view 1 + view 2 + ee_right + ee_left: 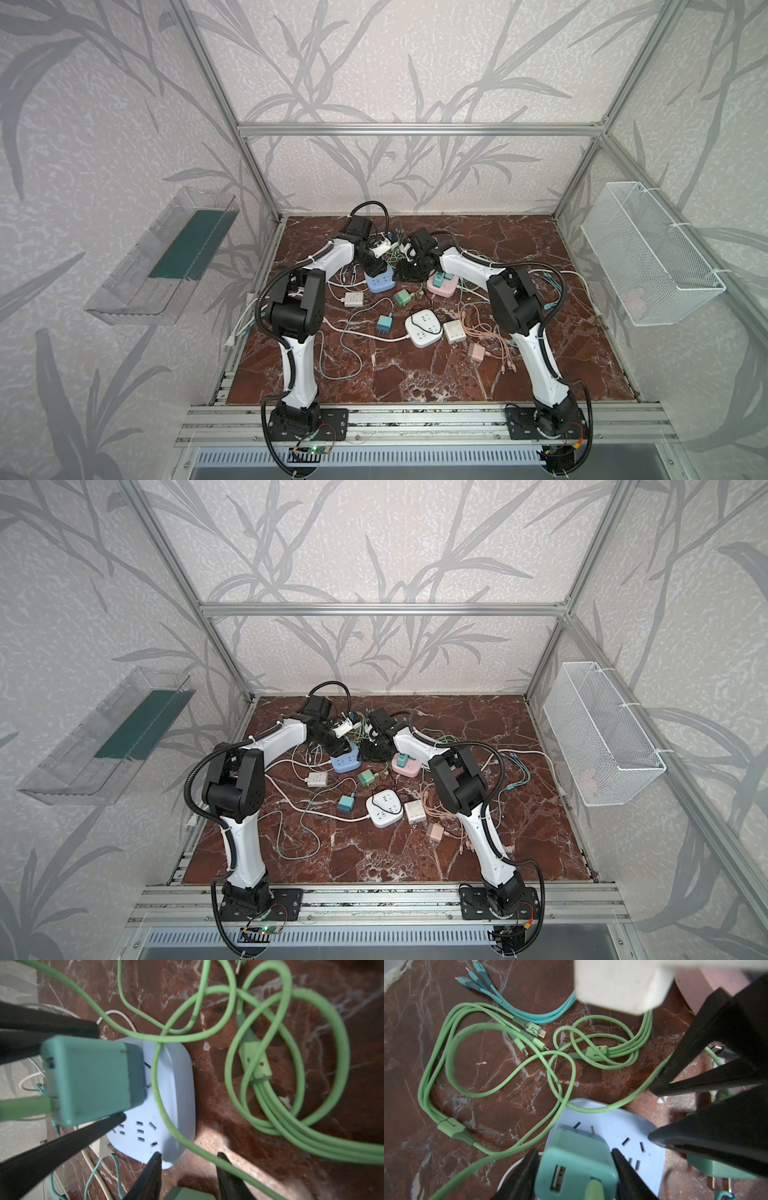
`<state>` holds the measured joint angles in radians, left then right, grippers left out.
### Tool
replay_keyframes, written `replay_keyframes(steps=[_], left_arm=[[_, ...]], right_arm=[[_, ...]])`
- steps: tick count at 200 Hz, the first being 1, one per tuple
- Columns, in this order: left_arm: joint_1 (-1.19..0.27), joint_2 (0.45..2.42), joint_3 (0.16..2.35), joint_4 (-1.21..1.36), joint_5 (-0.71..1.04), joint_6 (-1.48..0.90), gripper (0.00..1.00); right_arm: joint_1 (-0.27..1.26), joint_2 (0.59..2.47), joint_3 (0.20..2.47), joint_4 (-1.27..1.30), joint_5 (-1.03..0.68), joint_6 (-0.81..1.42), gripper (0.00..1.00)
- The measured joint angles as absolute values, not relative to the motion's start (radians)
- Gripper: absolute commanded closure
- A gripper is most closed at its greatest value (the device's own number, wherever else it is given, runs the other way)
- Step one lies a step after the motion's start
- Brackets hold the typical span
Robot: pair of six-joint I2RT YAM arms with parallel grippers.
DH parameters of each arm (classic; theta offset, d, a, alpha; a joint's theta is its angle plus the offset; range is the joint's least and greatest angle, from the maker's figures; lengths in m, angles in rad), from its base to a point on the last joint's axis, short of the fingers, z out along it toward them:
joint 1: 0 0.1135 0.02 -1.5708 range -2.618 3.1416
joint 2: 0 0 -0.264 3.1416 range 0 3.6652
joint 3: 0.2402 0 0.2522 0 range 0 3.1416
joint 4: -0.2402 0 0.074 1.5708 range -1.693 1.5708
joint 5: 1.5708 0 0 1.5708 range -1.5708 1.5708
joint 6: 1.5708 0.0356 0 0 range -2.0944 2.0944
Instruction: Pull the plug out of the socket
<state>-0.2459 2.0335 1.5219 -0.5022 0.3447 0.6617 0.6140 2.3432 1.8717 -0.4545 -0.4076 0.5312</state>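
Your left gripper [574, 1150] pinches the blue-green plug [577, 1169] from both sides. The plug sits in the blue socket [612, 1122]. The socket lies far back on the brown table [519, 257], near the middle. A green cable [591, 1110] lies across it. Your right gripper [188, 1155] hangs just right of the socket. You cannot tell if it holds anything.

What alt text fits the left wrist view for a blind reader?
The left gripper clamps a teal square charger plug, plugged into a pale blue plastic socket block. The right gripper, open, has one fingertip over the block; light green cables tangle on the red-brown marble table.
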Motion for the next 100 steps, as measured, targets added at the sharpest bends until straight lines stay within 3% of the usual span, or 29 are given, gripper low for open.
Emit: replay_keyframes(steps=[53,100], left_arm=[[-0.245,2.037,1.522,-0.509,0.366,0.674,0.52],[-0.245,2.037,1.522,-0.509,0.378,0.673,0.64]], right_arm=[[0.614,2.383,1.919,-0.443,-0.440,0.560,0.55],[0.614,2.408,1.935,-0.429,-0.473,0.587,0.55]])
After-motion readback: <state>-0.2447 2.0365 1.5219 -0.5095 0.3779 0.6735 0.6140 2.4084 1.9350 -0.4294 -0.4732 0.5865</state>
